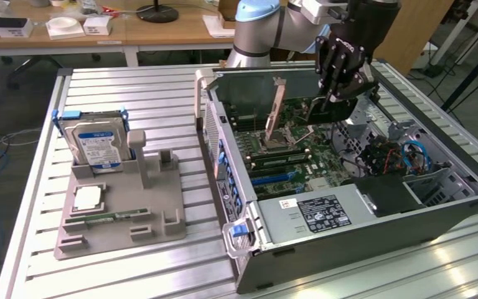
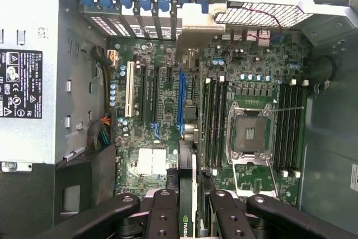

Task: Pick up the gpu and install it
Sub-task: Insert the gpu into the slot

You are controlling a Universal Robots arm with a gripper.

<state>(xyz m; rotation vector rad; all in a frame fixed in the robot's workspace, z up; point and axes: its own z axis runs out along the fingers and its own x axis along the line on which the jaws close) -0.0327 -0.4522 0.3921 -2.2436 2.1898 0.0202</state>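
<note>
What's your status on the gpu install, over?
Gripper shut on gpu, card edge-on above motherboard. Not seated in blue slot. Upright copper-coloured plate stands close beside the gripper.

What I can't make out from here

The gpu [image 2: 188, 225], clamped in the tool [image 2: 191, 197], gives me just its thin edge in the wrist view; the rest runs off the picture's border. In the exterior view the tool [image 1: 332, 103] stands in front of the gpu, so I cannot tell whether it touches a slot. The print on the power supply label [image 1: 318, 212] and the hard drive label [image 1: 96, 148] is too small to read. The arm [image 1: 260, 25] is cut off by that view's upper edge.
</note>
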